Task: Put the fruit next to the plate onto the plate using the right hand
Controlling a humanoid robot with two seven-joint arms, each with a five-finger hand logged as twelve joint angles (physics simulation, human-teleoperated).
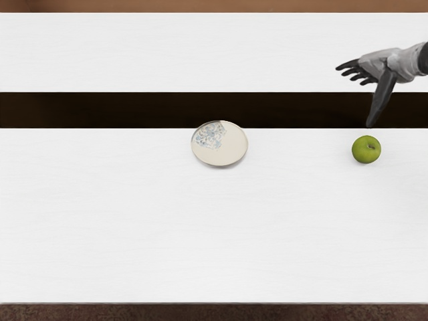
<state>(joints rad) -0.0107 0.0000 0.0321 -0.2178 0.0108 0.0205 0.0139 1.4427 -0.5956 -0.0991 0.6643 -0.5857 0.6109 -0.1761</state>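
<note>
One plate (231, 151) at centre, one green apple (366, 149) well right of it, one right hand (378, 69) near apple, not touching, fingers spread, empty.

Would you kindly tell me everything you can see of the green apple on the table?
The apple is a round, smooth, yellow-green fruit with a small dark stem dimple on top. It sits upright on the white table, well right of the plate and apart from it. Only the table touches it: the right hand hangs open above, one dark finger pointing down, its tip short of the apple.
</note>
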